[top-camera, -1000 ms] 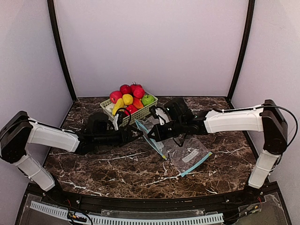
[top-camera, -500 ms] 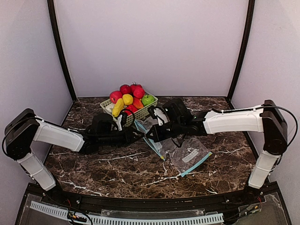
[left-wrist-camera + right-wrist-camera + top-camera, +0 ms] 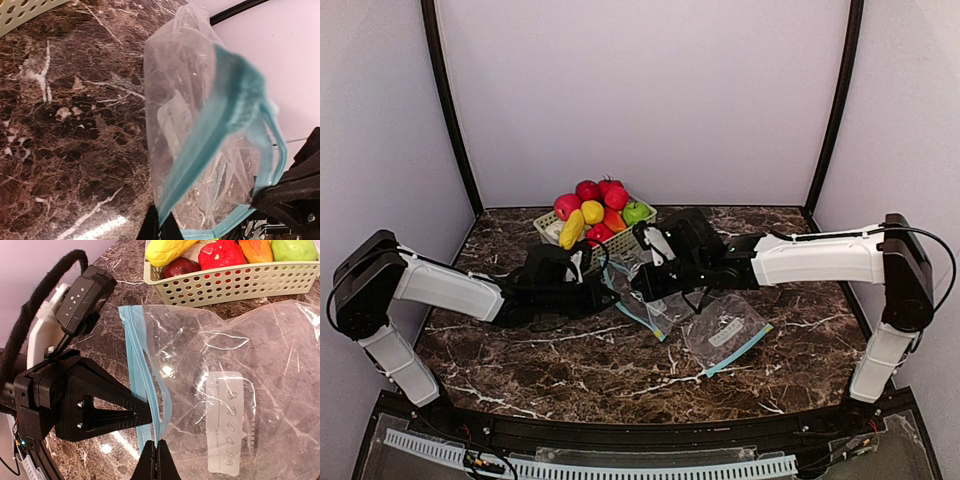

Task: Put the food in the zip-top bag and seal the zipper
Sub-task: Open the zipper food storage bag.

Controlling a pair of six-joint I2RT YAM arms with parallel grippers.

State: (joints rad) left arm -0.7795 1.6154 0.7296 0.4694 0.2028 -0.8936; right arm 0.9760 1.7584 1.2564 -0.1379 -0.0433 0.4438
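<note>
The clear zip-top bag (image 3: 665, 305) with a teal zipper strip lies on the marble table (image 3: 540, 350), its mouth raised between my two grippers. In the left wrist view the bag (image 3: 195, 125) gapes slightly, and my left gripper (image 3: 160, 211) is shut on one zipper lip. My right gripper (image 3: 156, 442) is shut on the other lip of the bag (image 3: 235, 390). From above, the left gripper (image 3: 607, 287) and right gripper (image 3: 638, 287) nearly meet. The food (image 3: 592, 210), red, yellow, orange and green toy fruit, is heaped in the basket; the right wrist view also catches the food (image 3: 222, 252).
The pale green slatted basket (image 3: 617, 243) stands just behind the bag, and its wall (image 3: 235, 282) is close to the bag's far side. A basket corner (image 3: 25, 10) shows in the left wrist view. A teal strip (image 3: 740, 350) lies at the bag's front right end.
My left gripper has moved down a little at the bag's mouth and shut on the zipper lip. The right gripper stayed shut on its lip and shifted slightly left.
</note>
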